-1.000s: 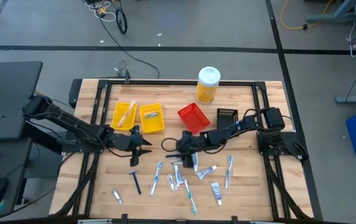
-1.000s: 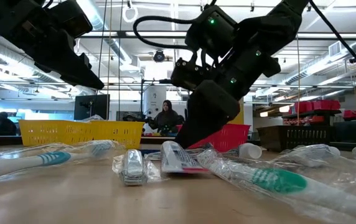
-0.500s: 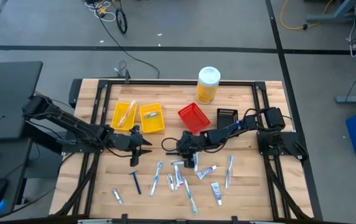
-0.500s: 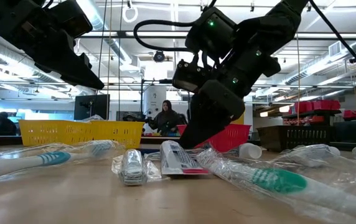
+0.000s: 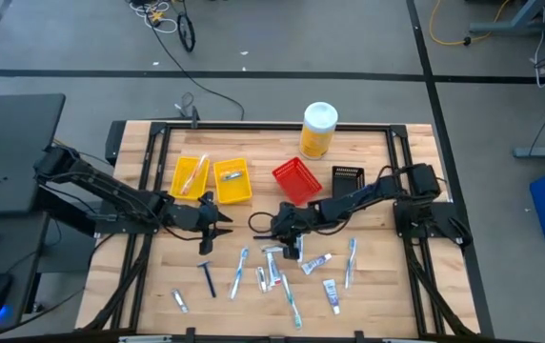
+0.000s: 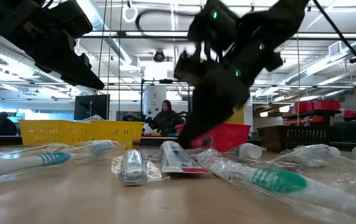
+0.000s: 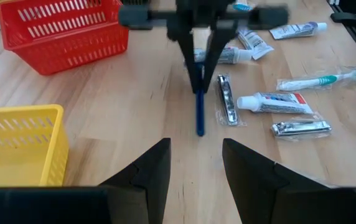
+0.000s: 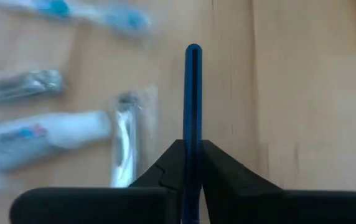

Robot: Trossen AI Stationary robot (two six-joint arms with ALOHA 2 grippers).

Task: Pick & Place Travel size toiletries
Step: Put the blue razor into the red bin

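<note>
My right gripper (image 8: 192,163) is clamped on a slim blue stick (image 8: 192,93), its long axis running straight out from the fingers. In the left wrist view it points down at the table (image 7: 128,106), just beside the packets (image 7: 226,98). From above, it pokes out to the left of the right gripper. The red bin (image 5: 295,179) lies close behind. Left gripper (image 7: 195,165) hovers nearby, fingers apart, holding nothing.

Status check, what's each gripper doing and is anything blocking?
Right gripper shut on blue stick. Left gripper open, waiting near yellow bin. Red basket beyond; nothing blocking seen.
</note>
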